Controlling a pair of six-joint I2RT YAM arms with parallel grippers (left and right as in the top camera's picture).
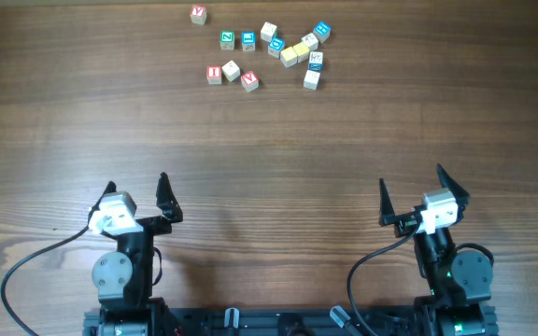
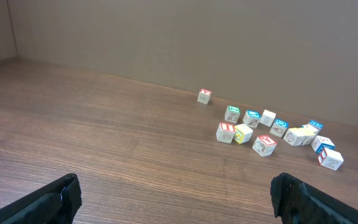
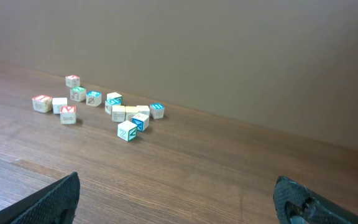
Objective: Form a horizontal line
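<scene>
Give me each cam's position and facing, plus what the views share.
Overhead: fixed above the table, looking straight down; cubes at top, left arm and right arm at bottom, jaws open.
Left wrist: on left arm, facing forward; cubes right of centre; own jaws in bottom corners.
Right wrist: on right arm, facing forward; cubes left of centre; own jaws in bottom corners.
Shared: all three see the cubes.
</scene>
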